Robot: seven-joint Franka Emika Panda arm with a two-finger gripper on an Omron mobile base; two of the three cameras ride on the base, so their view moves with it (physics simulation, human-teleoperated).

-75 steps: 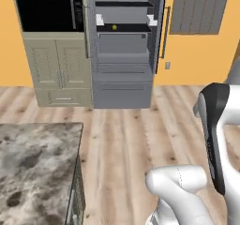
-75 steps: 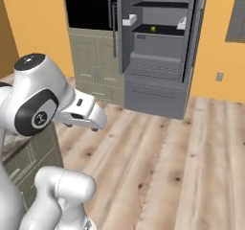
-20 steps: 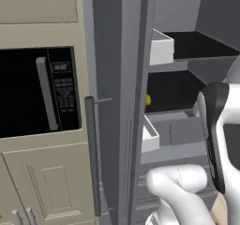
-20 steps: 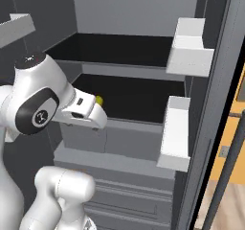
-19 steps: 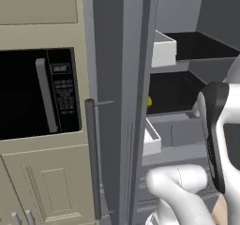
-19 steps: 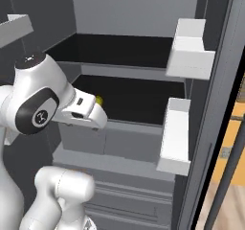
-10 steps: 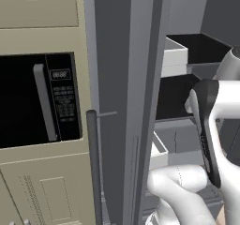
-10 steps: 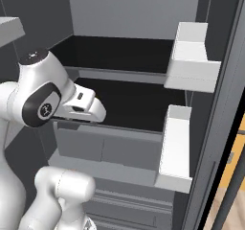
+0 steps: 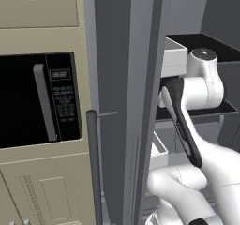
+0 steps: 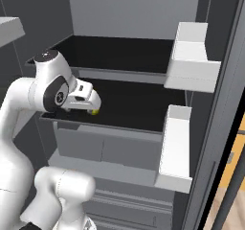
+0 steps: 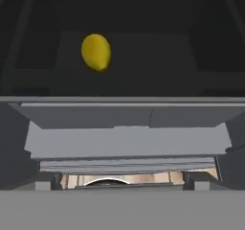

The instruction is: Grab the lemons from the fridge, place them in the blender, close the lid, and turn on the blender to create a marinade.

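Note:
The fridge (image 10: 119,13) stands open close in front of me. One small yellow lemon (image 11: 96,51) lies on its middle black shelf tray (image 10: 139,107). From the right base view the lemon (image 10: 95,112) just peeks out under my hand. My gripper (image 10: 89,108) hovers just in front of the shelf's left part, still short of that lemon. In the hand view the fingertips (image 11: 47,180) sit far apart, so the gripper (image 11: 122,182) is open and empty. The second lemon, the blender and the lid are out of view.
White door bins (image 10: 190,56) hang on the open right door, a lower one (image 10: 173,145) beneath. Grey drawers (image 10: 105,150) sit under the shelf. The left fridge door (image 9: 126,102) stands edge-on beside a beige cabinet with a black microwave (image 9: 40,100).
The base has driven up close to the fridge, so both views have shifted. The arm has risen and reached in, bringing the hand to the middle shelf's front edge, short of the lemon.

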